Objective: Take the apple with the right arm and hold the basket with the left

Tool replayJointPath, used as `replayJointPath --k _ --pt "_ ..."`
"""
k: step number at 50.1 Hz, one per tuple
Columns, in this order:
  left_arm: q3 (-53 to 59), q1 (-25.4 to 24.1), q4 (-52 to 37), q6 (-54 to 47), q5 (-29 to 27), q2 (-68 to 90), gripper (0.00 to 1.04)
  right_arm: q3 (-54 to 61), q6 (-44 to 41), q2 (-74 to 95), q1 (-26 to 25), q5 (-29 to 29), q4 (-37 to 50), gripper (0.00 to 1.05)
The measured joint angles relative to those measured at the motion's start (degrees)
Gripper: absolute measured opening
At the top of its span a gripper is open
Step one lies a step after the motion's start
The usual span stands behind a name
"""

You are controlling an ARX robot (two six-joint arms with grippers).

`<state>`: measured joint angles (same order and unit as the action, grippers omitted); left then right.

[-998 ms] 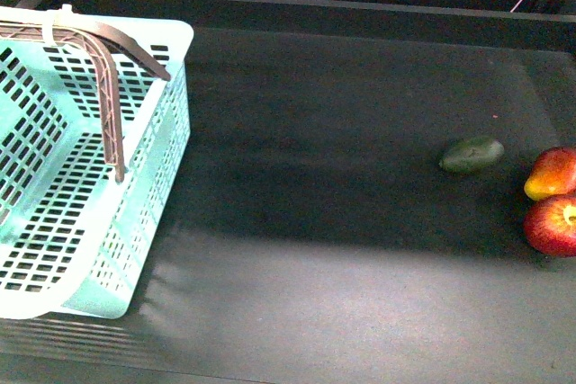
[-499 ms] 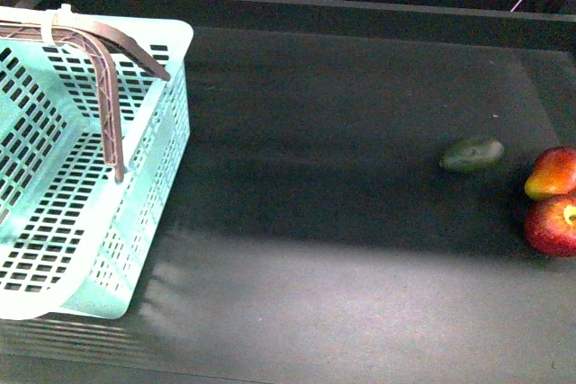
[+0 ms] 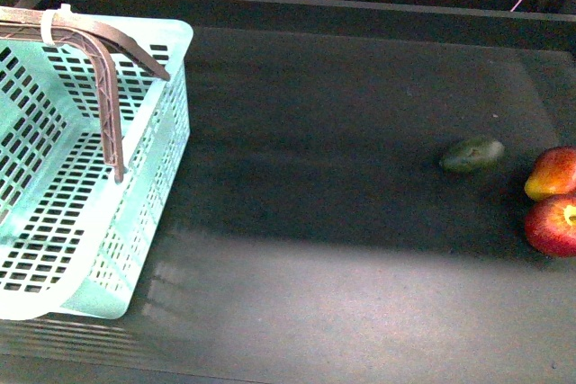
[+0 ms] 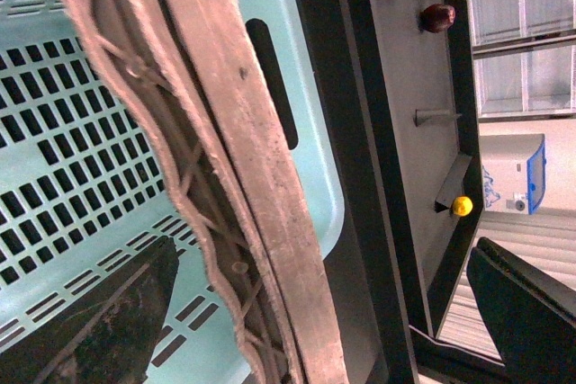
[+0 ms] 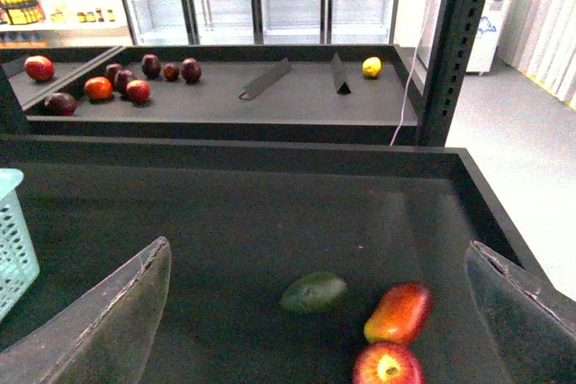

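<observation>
The mint-blue basket [image 3: 153,146] stands at the table's left, its brownish handles [image 3: 108,87] swung up over the rim. In the left wrist view my left gripper [image 4: 315,330] is open, and the handle bars [image 4: 243,177] run between its dark fingers [image 4: 99,330] without being clamped. The red apple [image 3: 551,225] lies at the far right edge of the table. In the right wrist view the apple [image 5: 387,366] sits low between the open fingers of my right gripper [image 5: 310,339], still well away from them. Neither arm shows in the front view.
An oblong red-and-yellow fruit [image 3: 551,173] touches the apple on its far side. A dark green avocado [image 3: 472,154] lies to their left. A raised black rim [image 3: 360,6] bounds the table's far side. Behind it, a shelf [image 5: 225,101] holds several dark red fruits.
The basket's handle has risen slightly at the left edge of the front view. The fruits have not moved.
</observation>
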<state>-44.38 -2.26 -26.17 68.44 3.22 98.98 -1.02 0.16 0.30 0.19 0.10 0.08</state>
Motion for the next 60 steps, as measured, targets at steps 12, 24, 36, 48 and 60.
replayJointPath --k 12,24,36,48,60 --pt "-1.66 0.98 0.55 0.96 -0.52 2.32 0.98 0.02 0.00 0.00 0.00 0.00 0.00 0.96" --pt "-3.28 -0.63 1.07 1.07 -1.27 3.93 0.65 0.00 0.00 0.00 0.00 0.00 0.00 0.96" --pt "-5.44 -1.70 0.90 2.14 -0.90 7.13 0.29 0.00 0.00 0.00 0.00 0.00 0.00 0.96" --pt "-6.93 -1.95 0.26 5.81 -0.59 8.28 0.18 0.02 0.00 0.02 0.00 0.00 0.00 0.96" --pt "-5.29 -1.51 2.49 5.95 -0.63 5.35 0.18 0.00 0.00 0.02 0.00 0.00 0.00 0.96"
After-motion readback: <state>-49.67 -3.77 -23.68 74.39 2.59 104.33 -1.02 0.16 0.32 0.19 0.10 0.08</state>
